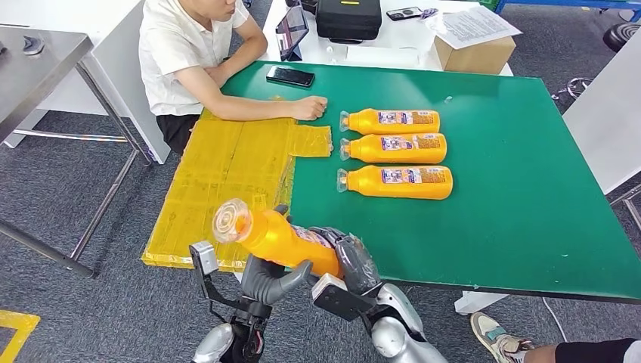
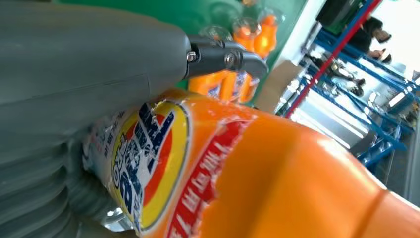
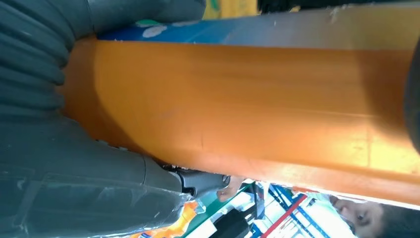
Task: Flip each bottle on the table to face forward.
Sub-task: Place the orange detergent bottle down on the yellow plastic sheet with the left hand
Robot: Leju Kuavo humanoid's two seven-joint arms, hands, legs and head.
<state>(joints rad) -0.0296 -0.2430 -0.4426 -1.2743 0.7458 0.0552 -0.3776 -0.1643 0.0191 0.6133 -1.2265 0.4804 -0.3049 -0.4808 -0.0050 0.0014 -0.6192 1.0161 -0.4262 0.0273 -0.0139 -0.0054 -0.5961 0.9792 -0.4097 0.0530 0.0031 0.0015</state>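
Head view: 3 orange bottles lie in a row on the green bench, caps toward the person sitting at the far left corner, while a 4th bottle is held up off the near edge, cap tilted up and left, with the left robot hand cupped under it and the right robot hand wrapped round its base. Left wrist view: the open hand is by that bottle's label, the 3 others behind it. Right wrist view: the orange body lies against the grey palm, so the right robot hand is gripping it.
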